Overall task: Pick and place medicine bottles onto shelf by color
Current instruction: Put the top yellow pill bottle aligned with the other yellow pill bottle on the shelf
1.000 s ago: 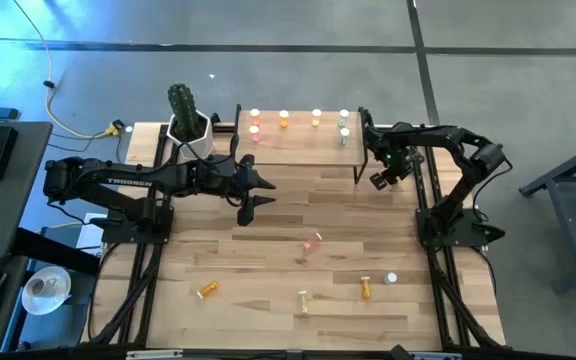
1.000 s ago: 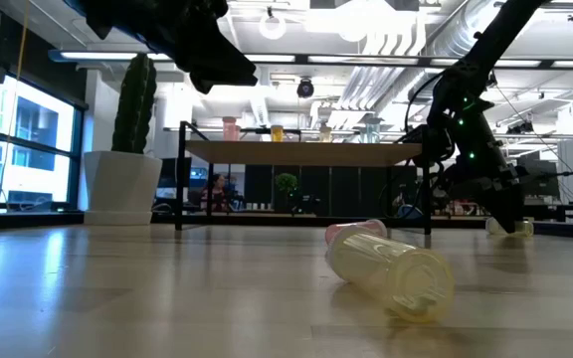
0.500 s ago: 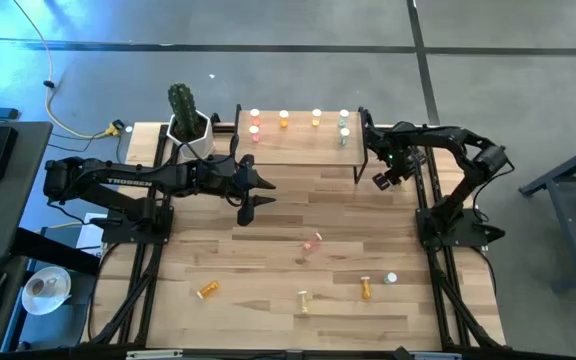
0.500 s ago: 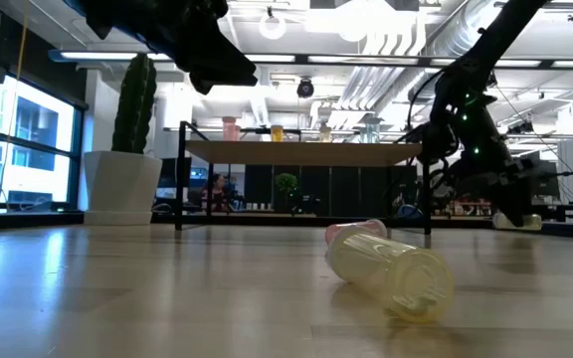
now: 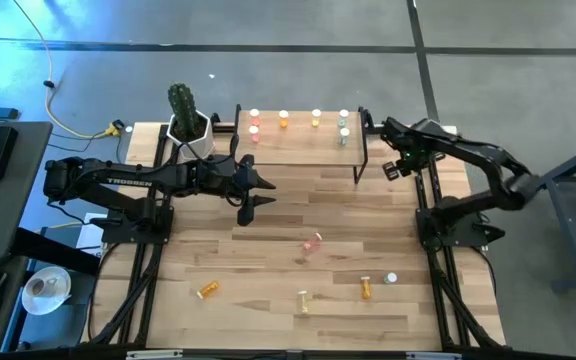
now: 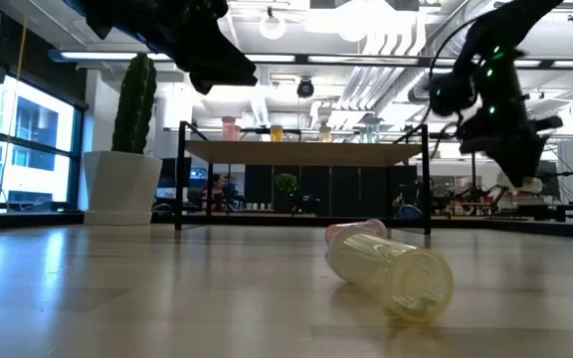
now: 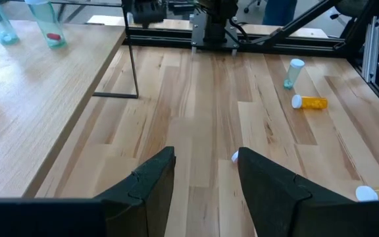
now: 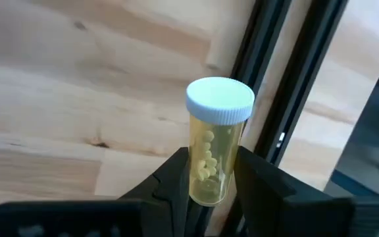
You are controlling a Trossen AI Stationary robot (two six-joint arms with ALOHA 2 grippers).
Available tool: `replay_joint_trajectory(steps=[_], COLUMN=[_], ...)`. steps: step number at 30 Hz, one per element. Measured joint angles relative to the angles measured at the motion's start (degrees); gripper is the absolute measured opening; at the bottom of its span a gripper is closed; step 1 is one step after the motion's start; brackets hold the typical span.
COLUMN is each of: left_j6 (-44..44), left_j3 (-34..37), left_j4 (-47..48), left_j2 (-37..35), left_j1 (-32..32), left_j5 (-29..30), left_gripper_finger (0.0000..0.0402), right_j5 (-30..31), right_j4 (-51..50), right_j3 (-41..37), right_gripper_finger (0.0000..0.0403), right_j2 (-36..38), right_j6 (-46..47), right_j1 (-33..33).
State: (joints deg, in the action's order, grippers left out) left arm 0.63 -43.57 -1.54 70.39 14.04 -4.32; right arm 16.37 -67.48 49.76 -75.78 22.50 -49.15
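Yellow bottle [image 8: 214, 148]: white cap, clear yellow body, pills visible.
My right pincer [image 8: 210, 172] pinches its body; my left pincer [image 7: 202, 172] stands spread, empty.

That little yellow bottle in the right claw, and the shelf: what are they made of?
Yellow bottle: looks like translucent plastic, since pills show through its wall; its white cap is opaque and matte. Right gripper is clamped on it. Shelf: top looks like pale wood with visible grain, on thin black legs, probably metal.

An open-plan lab: exposed ceiling ducts [image 6: 406, 40], glass walls, robot rigs
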Motion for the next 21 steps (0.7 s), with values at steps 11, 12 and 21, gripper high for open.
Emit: replay_joint_trajectory(steps=[11, 12, 21], left_j6=[-0.35, -0.49, -4.23], left_j3=[0.00, 0.00, 0.00], left_j4=[-0.03, -0.03, -2.07], left_j2=[0.00, 0.00, 0.00], left_j1=[0.00, 0.00, 0.00], left_j5=[0.02, 0.02, 0.01], left_gripper_finger=[0.0158, 0.0159, 0.0159], right_j5=[-10.43, -11.74, -23.42], right_j4=[6.17, 7.04, 12.79], right_j3=[0.00, 0.00, 0.00], right_gripper_finger=[0.0100, 0.0100, 0.0100], right_j2=[18.49, 19.86, 28.85], right_j6=[-4.87, -5.07, -8.08], right_j1=[0.07, 0.07, 3.32])
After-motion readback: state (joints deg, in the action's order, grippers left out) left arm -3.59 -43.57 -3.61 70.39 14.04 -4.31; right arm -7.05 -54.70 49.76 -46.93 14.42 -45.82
